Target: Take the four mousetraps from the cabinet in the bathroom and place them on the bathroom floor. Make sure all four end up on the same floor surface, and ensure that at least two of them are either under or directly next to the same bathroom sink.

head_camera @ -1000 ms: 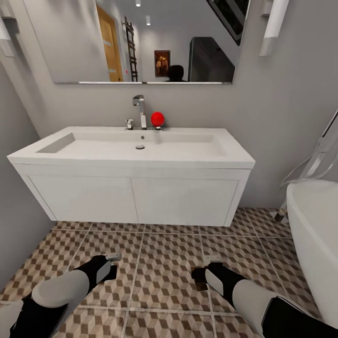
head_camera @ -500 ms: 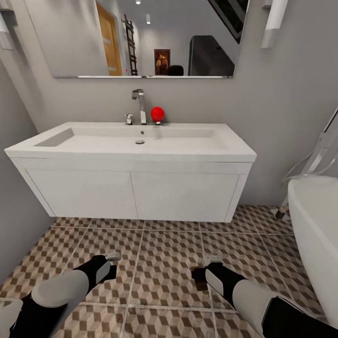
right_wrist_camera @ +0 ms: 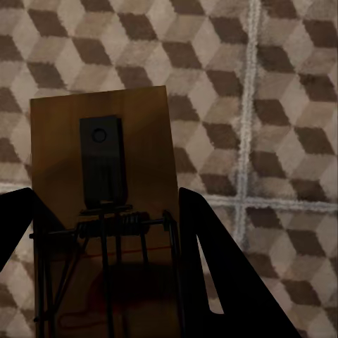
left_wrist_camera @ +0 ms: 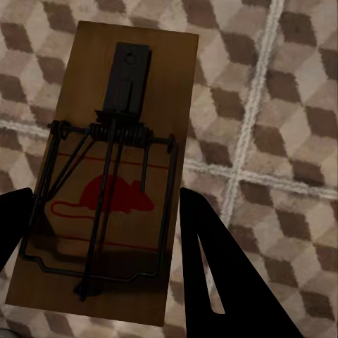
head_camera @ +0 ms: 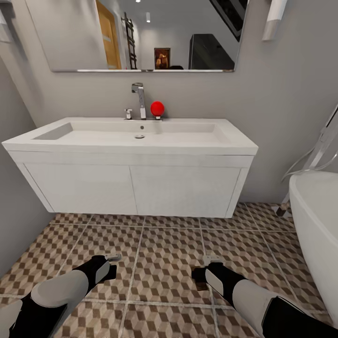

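Before the vanity point(head_camera: 131, 188), camera view shifted downward.

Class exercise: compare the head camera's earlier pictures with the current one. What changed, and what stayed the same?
The whole view shifted: the sink, faucet and mirror sit higher in the picture now, so the camera moved, not the fixtures. Both arms keep their pose over the bathroom floor. The left gripper and right gripper each still hold a mousetrap between the jaws.
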